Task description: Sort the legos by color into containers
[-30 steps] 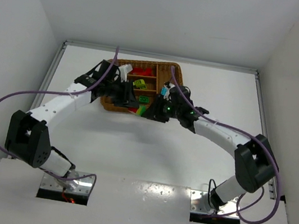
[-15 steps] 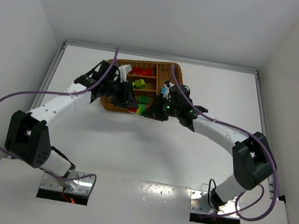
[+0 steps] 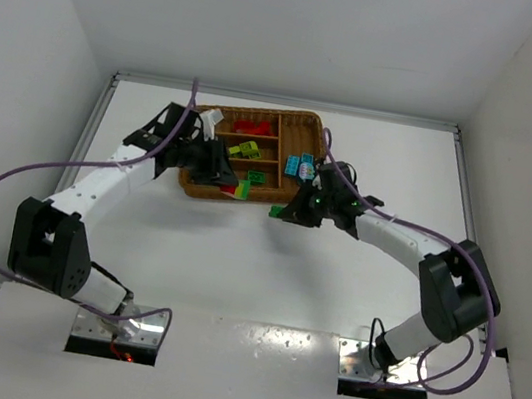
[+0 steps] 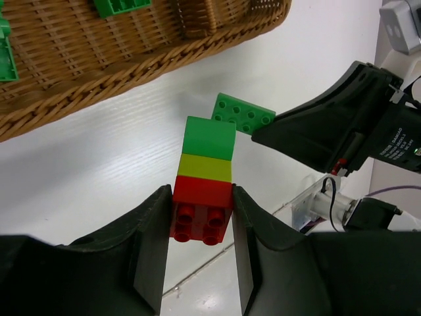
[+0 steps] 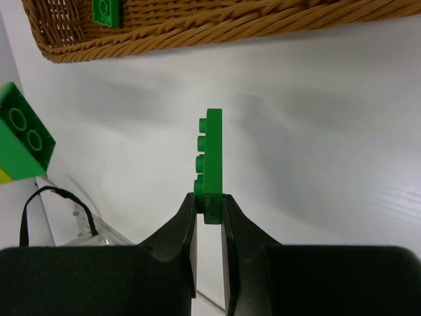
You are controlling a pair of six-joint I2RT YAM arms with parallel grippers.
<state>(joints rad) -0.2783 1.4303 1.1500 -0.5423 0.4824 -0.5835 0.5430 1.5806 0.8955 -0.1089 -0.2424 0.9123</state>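
My left gripper (image 4: 200,220) is shut on the red bottom brick of a stack (image 4: 205,174) of red, yellow-green and green legos, held just off the near edge of the wicker tray (image 3: 310,124). My right gripper (image 5: 210,205) is shut on a thin green plate (image 5: 212,155), edge-on in its own view. In the left wrist view that plate (image 4: 243,113) hangs just beyond the stack's green top. From above, the stack (image 3: 242,190) and the plate (image 3: 277,211) sit apart over the table. The tray's compartments hold red (image 3: 250,127), yellow-green (image 3: 247,149), cyan (image 3: 300,166) and green (image 3: 258,176) legos.
The tray's woven rim (image 4: 99,79) runs close above the left fingers and across the top of the right wrist view (image 5: 197,29). White walls enclose the table on three sides. Both arms' purple cables arc over the table.
The right gripper has shut on the green plate and drawn back toward the near right, away from the tray and the stack. The left gripper with its stack shifted slightly left.
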